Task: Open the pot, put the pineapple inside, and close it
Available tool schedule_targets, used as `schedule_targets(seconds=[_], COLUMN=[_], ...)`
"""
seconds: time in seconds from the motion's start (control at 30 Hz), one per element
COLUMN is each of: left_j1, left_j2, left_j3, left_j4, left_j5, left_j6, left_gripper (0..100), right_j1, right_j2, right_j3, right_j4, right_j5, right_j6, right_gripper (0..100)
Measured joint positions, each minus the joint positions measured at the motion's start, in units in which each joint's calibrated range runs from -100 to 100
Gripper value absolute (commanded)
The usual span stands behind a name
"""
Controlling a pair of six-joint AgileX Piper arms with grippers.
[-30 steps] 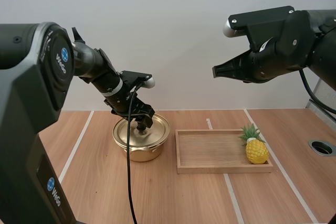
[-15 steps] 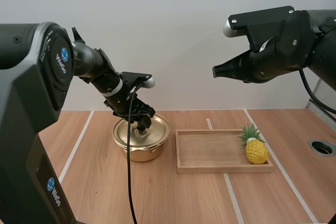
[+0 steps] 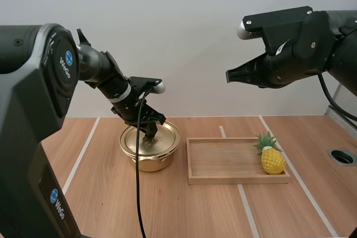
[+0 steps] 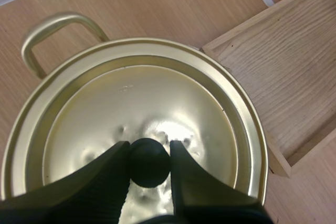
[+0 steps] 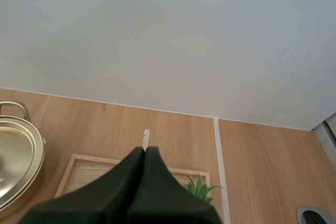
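Observation:
A gold pot (image 3: 149, 159) with its lid (image 4: 136, 103) on stands left of a wooden tray (image 3: 223, 180). My left gripper (image 3: 149, 132) reaches down onto the lid; in the left wrist view its fingers (image 4: 118, 156) press both sides of the black knob (image 4: 149, 163). A yellow pineapple (image 3: 273, 159) with green leaves lies at the tray's right end. My right gripper (image 3: 229, 76) hangs high above the tray, shut, its fingers forming one dark wedge (image 5: 145, 150) over the tray (image 5: 79, 169), with the pineapple's leaves (image 5: 200, 187) beside it.
White tape lines cross the wooden table. A round metal hole (image 3: 341, 156) is set in the table at the far right. The pot's loop handle (image 4: 52, 27) points away from the tray (image 4: 294, 72). The pot's rim (image 5: 21, 150) lies beside the tray.
My left gripper's fingers have drawn together from wide apart until they pinch the lid's knob. The right arm, pot, tray and pineapple have not moved.

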Motion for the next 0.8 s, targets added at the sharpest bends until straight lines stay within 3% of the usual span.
schedule_targets(seconds=[0.3, 0.57, 0.8], left_j1=[0.00, 0.00, 0.00], left_j2=[-5.8, -19.9, -29.2], left_j3=[-2.2, -2.9, -2.9], left_j4=[-2.0, -2.9, -3.1], left_j5=[-8.2, -28.1, -34.9], left_j6=[-0.8, -3.0, -3.3], left_gripper=[0, 0, 0], right_j1=[0.0, 0.0, 0.0], right_j2=[0.0, 0.0, 0.0], right_j3=[0.0, 0.0, 0.0], right_j4=[0.0, 0.0, 0.2], right_j5=[0.0, 0.1, 0.1], right_j6=[0.0, -0.1, -0.1], right_gripper=[0, 0, 0])
